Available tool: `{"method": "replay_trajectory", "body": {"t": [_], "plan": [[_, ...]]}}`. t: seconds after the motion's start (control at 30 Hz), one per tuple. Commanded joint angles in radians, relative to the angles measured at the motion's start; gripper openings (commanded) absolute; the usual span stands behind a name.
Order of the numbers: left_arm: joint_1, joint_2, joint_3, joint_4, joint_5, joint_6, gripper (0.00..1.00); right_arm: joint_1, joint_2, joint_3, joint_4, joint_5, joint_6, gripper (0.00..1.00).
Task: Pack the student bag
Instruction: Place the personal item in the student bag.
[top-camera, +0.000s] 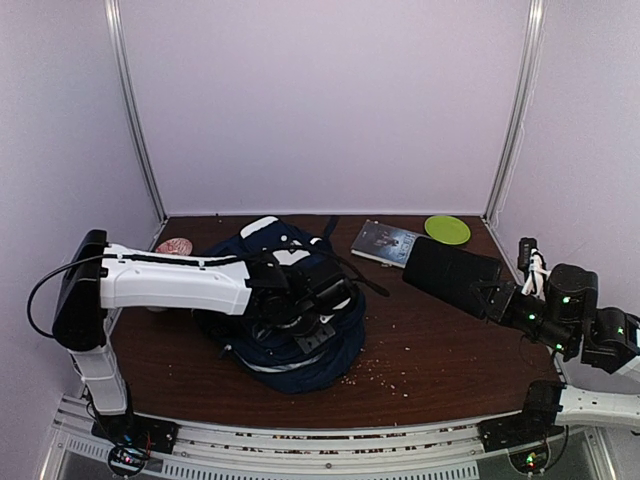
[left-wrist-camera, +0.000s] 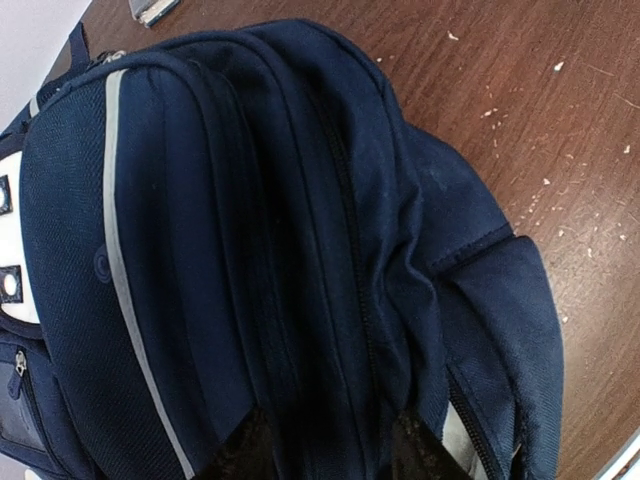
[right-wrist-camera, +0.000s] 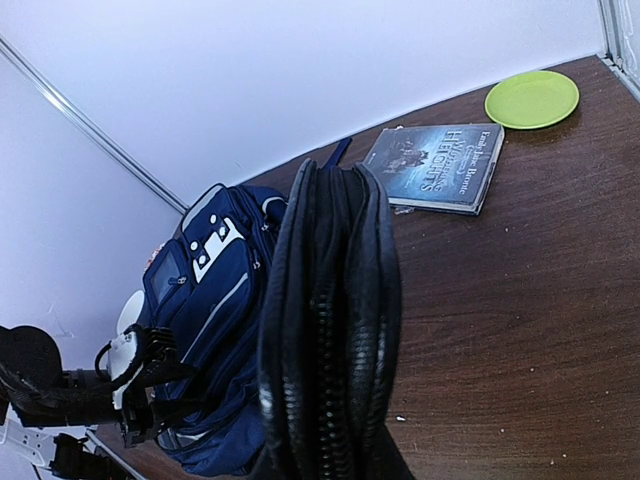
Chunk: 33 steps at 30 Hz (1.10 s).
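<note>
Tabletop (top-camera: 440, 340): student bag (top-camera: 338, 345) under left end effector (top-camera: 308, 322)

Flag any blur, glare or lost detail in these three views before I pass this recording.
Top external: soft, even light, no glare; the student bag shows as a dark mass with few folds visible. Left wrist: bag fabric sharp, the left fingers at the bottom edge dark and blurred. Right wrist: the black case close to the lens is underexposed, while the book title is readable.
</note>
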Motion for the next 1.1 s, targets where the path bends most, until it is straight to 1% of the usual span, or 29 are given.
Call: {"method": "replay_trajectory", "body": {"t": [0.0, 0.17, 0.37, 0.57, 0.8, 0.93, 1.07], "plan": [[-0.029, -0.078, 0.047, 0.009, -0.007, -0.016, 0.73, -0.003, -0.041, 0.022, 0.079, 0.036, 0.006, 0.00], [-0.070, -0.062, 0.113, -0.029, -0.007, -0.024, 0.76, -0.003, -0.041, 0.012, 0.088, 0.031, 0.008, 0.00], [-0.071, -0.006, 0.129, -0.032, 0.003, -0.019, 0.75, -0.003, -0.051, 0.009, 0.090, 0.026, 0.010, 0.00], [-0.035, 0.046, 0.121, -0.011, 0.046, -0.013, 0.74, -0.002, -0.051, 0.017, 0.087, 0.022, 0.007, 0.00], [0.000, 0.063, 0.107, 0.005, 0.036, -0.014, 0.74, -0.003, -0.058, 0.012, 0.092, 0.024, 0.008, 0.00], [0.030, 0.066, 0.076, 0.023, 0.058, -0.027, 0.74, -0.002, -0.054, 0.006, 0.100, 0.013, 0.012, 0.00], [0.040, 0.077, 0.063, 0.034, 0.082, -0.020, 0.69, -0.002, -0.050, 0.003, 0.108, 0.006, 0.013, 0.00]]}}
